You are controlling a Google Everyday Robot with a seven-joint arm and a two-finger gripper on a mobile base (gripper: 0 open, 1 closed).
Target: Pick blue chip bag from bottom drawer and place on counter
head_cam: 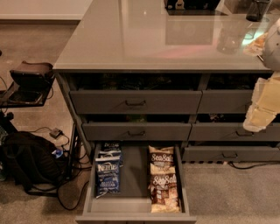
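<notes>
The bottom drawer (133, 181) is pulled open at the lower middle. A dark-blue chip bag (107, 175) with a white "Kettle" logo lies flat on its left side. Another blue bag (112, 148) lies partly hidden behind it. Two tan-brown "Sea Salt" bags (162, 159) (165, 192) lie on the right side. The glossy pale-grey counter (153, 39) spans the top above the drawer bank. My gripper (262, 105) is a pale, blurred shape at the right edge, level with the upper drawers. It is well above and to the right of the open drawer and touches nothing.
Two partly open grey drawers with dark bar handles (135, 103) (136, 133) sit above the open one. A black backpack (26, 162) and cables lie on the floor at left, below a dark seat (30, 72). Dark items (192, 4) and a glass (256, 11) stand at the counter's far edge.
</notes>
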